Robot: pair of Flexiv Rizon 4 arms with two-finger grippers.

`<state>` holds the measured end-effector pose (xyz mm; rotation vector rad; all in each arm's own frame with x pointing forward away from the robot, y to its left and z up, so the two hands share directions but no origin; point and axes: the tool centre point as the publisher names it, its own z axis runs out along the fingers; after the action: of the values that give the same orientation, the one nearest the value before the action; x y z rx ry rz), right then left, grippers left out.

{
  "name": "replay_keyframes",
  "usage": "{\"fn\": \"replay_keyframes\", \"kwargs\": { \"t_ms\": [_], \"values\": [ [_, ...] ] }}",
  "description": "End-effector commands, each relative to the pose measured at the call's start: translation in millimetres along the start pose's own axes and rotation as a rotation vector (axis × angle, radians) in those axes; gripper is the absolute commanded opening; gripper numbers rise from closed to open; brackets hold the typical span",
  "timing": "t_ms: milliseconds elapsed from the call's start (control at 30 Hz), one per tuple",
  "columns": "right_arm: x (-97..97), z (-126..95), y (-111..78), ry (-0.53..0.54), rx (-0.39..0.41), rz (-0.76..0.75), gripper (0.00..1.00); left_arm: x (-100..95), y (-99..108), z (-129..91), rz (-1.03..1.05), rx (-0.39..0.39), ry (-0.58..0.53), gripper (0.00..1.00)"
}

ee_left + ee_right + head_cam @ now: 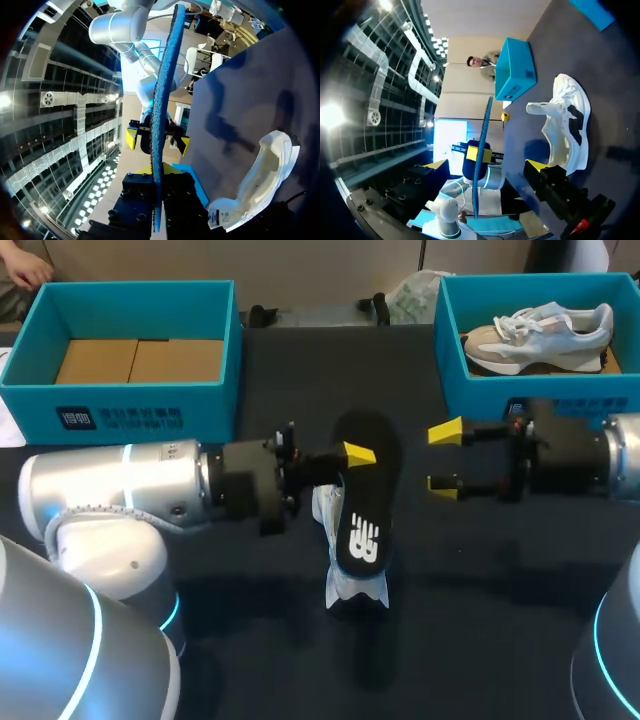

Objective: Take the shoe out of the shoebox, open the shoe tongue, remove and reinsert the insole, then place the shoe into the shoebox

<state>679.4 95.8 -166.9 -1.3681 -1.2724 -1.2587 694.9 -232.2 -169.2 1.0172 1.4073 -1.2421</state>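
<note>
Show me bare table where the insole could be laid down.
Bare table lies nearside of the right gripper, right of the loose shoe, and in the strip between the empty left box and the right box. The middle is crowded: the left gripper holds the insole by that shoe, with the open right gripper close beside.

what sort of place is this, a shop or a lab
Probably a robotics lab bench: the left pincer holds an insole, the right pincer is open, over a black table with blue shoeboxes and a white shoe.
</note>
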Motion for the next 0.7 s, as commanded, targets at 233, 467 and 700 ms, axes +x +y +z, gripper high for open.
{"fn": "replay_keyframes", "kwargs": {
  "t_ms": [233,467,700],
  "values": [
    [-5.3,-26,3.2,-0.033,-0.015,-0.012,1.00,16.3,-24,-40,-0.043,0.000,0.037,0.00],
    [-10.3,-29,6.2,-0.187,-0.063,0.006,1.00,21.0,-28,-46,-0.052,-0.014,0.048,0.00],
    [-10.3,-29,6.2,-0.187,-0.063,0.006,1.00,21.0,-28,-46,-0.052,-0.014,0.048,0.00]
  ]
}}
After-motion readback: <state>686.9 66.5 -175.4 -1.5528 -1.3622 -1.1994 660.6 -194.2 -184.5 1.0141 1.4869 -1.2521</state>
